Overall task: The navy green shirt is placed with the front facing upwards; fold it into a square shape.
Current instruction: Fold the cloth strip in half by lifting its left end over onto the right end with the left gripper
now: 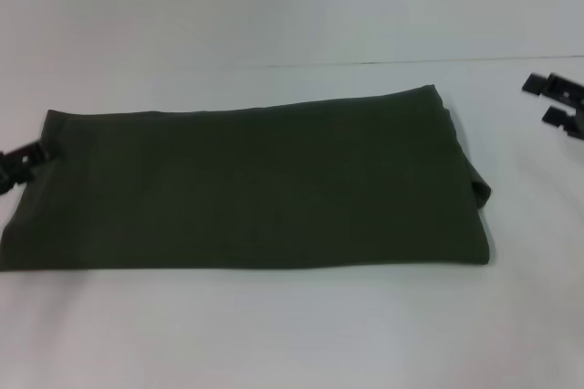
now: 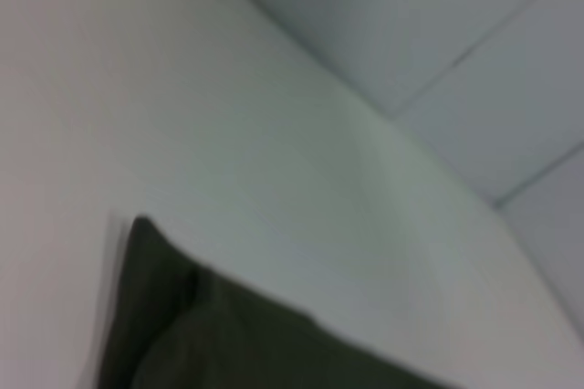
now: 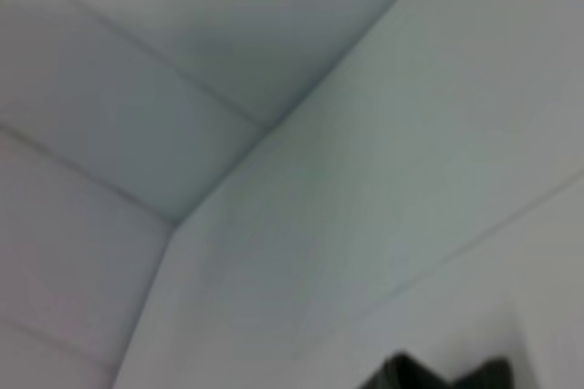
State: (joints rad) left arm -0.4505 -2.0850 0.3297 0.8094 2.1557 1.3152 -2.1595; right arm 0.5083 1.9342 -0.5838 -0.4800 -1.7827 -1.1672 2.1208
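Note:
The navy green shirt (image 1: 255,193) lies on the white table (image 1: 292,334) as a long flat band folded over itself. Its lettering, collar and neck tag are hidden. My left gripper (image 1: 20,163) is at the shirt's left end, raised above the table. One corner of the shirt shows in the left wrist view (image 2: 210,334). My right gripper (image 1: 555,101) is open and empty above the table, off to the right of the shirt's right end and apart from it. A dark shape (image 3: 438,375) at the edge of the right wrist view cannot be identified.
A thin seam (image 1: 411,62) runs across the table behind the shirt. Bare white table surface lies in front of the shirt and to its right.

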